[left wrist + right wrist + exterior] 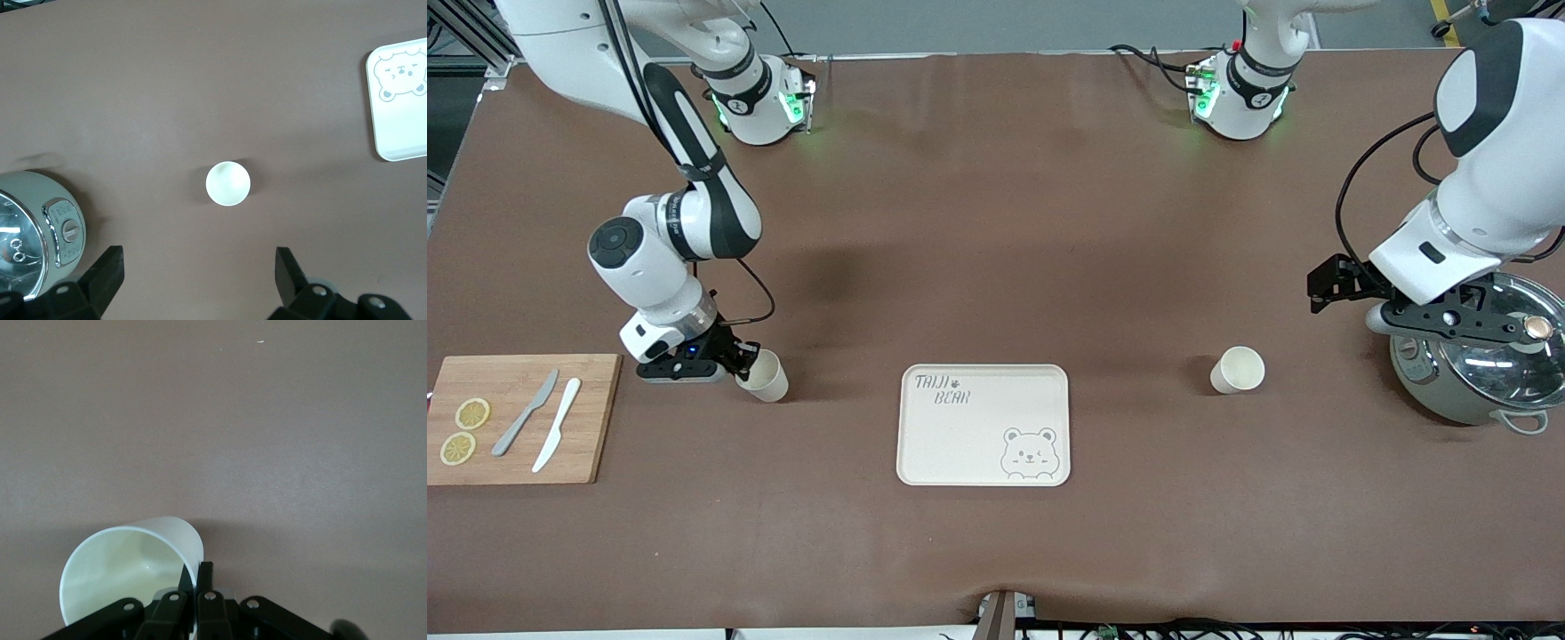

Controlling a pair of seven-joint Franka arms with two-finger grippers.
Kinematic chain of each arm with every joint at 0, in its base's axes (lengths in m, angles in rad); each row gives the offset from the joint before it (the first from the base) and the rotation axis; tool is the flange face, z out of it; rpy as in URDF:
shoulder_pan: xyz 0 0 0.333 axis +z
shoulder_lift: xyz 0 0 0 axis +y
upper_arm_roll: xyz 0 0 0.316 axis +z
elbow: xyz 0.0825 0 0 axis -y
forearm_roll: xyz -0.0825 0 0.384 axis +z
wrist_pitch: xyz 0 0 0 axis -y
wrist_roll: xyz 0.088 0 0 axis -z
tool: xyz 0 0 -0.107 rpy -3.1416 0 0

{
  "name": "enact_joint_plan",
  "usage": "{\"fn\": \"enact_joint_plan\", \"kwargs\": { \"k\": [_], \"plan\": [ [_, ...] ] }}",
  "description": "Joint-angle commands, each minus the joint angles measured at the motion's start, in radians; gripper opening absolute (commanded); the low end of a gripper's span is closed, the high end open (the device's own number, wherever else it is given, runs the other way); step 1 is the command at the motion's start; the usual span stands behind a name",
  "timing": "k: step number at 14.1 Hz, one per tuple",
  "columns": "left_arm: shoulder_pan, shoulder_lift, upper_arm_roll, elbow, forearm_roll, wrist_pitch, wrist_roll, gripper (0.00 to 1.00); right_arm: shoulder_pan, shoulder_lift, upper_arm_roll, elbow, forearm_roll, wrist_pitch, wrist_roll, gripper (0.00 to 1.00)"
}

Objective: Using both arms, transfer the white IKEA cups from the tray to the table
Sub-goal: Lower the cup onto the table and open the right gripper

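Light, stiff, thin-walled cups, best pinched at the rim: one [765, 375] tilted in the shut right claw [740, 363] between board [587, 444] and empty tray [907, 427], other [1237, 370] upright on the surface [996, 267] near the wide left claw [200, 273] over the cooker [1476, 373].

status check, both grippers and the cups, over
Left gripper open, up by the pot, its cup standing on the table. Right gripper shut on second cup. Tray empty.
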Motion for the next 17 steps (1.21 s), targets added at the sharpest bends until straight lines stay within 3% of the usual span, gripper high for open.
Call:
{"fn": "enact_joint_plan", "kwargs": {
  "k": [1, 3, 4, 5, 6, 10, 11, 17],
  "plan": [
    [0.005, -0.027, -0.008, -0.001, -0.016, -0.010, -0.004, 1.00, -0.001, 0.019, 0.006, 0.008, 0.026, 0.029, -0.026, 0.00],
    [0.005, -0.025, -0.008, -0.004, -0.016, -0.010, -0.007, 1.00, -0.001, 0.025, 0.006, 0.014, 0.026, 0.031, -0.025, 0.00],
    [0.004, -0.024, -0.008, -0.004, -0.016, -0.010, -0.008, 1.00, -0.001, 0.025, 0.006, 0.015, 0.026, 0.031, -0.025, 0.10],
    [0.004, -0.024, -0.008, -0.004, -0.015, -0.010, -0.011, 1.00, -0.001, 0.025, 0.006, 0.017, 0.026, 0.031, -0.023, 0.51],
    [0.002, -0.024, -0.008, -0.002, -0.016, -0.010, -0.014, 1.00, -0.003, 0.025, 0.006, 0.018, 0.026, 0.031, -0.025, 1.00],
    [0.002, -0.019, -0.015, -0.001, -0.015, -0.010, -0.020, 1.00, -0.008, 0.021, 0.006, 0.044, 0.026, 0.004, -0.025, 1.00],
    [0.004, -0.019, -0.015, -0.001, -0.015, -0.010, -0.020, 1.00, -0.012, 0.009, 0.006, 0.061, 0.026, -0.062, -0.025, 1.00],
    [0.004, -0.018, -0.015, -0.001, -0.013, -0.010, -0.020, 1.00, -0.015, -0.151, 0.004, 0.336, 0.026, -0.801, 0.033, 1.00]
  ]
}}
